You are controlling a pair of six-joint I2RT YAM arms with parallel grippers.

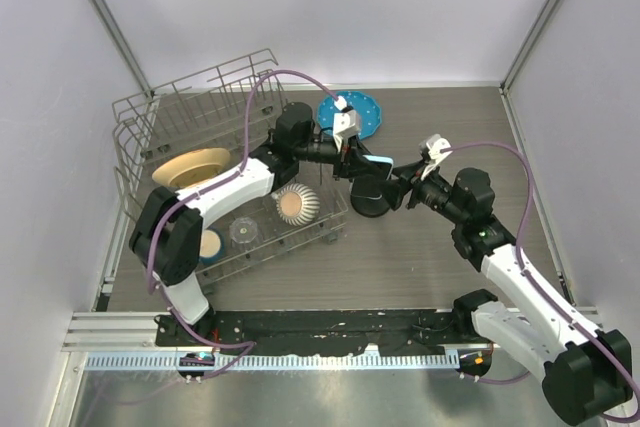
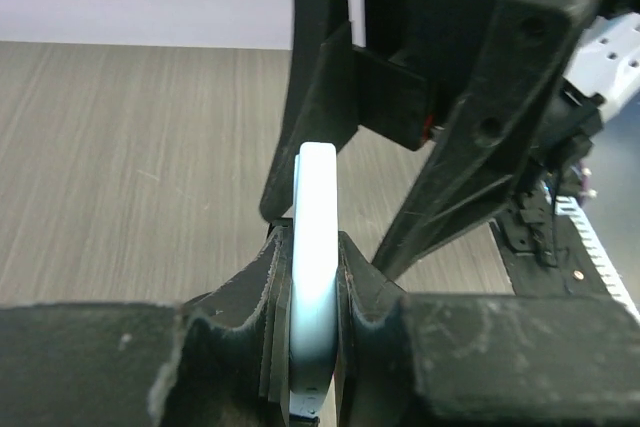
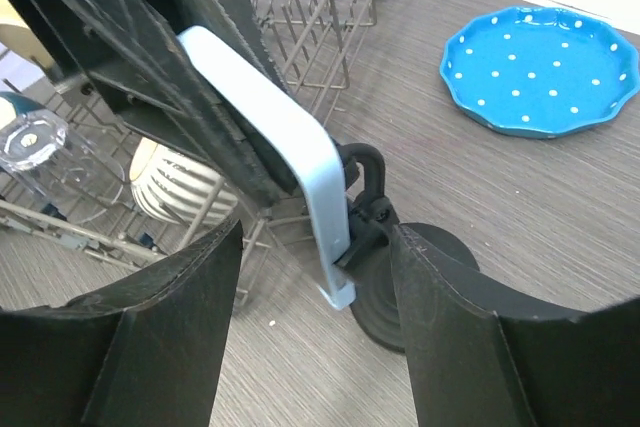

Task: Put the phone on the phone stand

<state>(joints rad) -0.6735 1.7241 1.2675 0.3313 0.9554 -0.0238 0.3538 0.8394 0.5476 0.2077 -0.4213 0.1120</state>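
Note:
My left gripper (image 2: 314, 252) is shut on the phone (image 2: 316, 207), whose light blue edge stands upright between the jaws. In the right wrist view the phone (image 3: 300, 142) slants down, its lower corner against the clamp cradle of the black phone stand (image 3: 425, 292). My right gripper (image 3: 315, 322) is open, with one finger on each side of the phone's lower end and the stand and nothing held. From above, the left gripper (image 1: 356, 157) and right gripper (image 1: 403, 187) meet over the stand's disc base (image 1: 372, 203). The phone's screen is hidden.
A blue dotted plate (image 1: 355, 115) lies behind the stand. A wire dish rack (image 1: 200, 117) fills the left side and holds a tan dish (image 1: 190, 165), a ribbed bowl (image 1: 297, 204) and a clear glass (image 1: 243, 230). The rack's corner stands close to the stand.

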